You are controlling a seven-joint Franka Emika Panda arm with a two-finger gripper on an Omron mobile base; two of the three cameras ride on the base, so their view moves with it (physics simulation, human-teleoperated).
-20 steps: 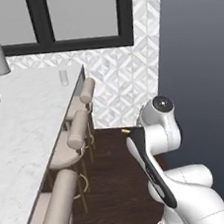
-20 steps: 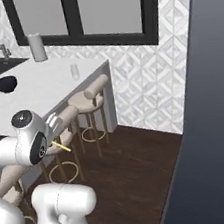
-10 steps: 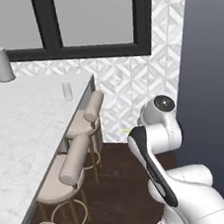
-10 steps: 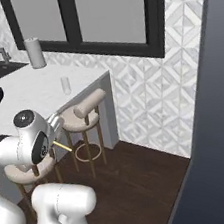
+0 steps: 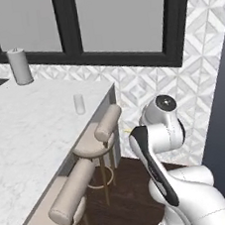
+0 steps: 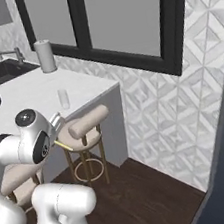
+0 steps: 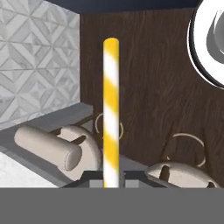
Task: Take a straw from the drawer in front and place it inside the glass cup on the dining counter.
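Hand view: gripper point(image 7: 107, 178) closed on the straw point(image 7: 111, 109), yellow/white striped, rising straight up from the tips over dark wood floor point(image 7: 148, 78), w/ two beige stools point(image 7: 59, 146) beyond it. Left base view shows just a short yellow bit of straw by the wrist. Past the stools, the glass cup point(image 5: 79, 104) stands upright near the corner of the white marble surface point(image 5: 28, 140). Further back: paper-towel roll point(image 5: 19, 66), black-framed window point(image 5: 118, 19), patterned tile wall point(image 6: 163, 102).
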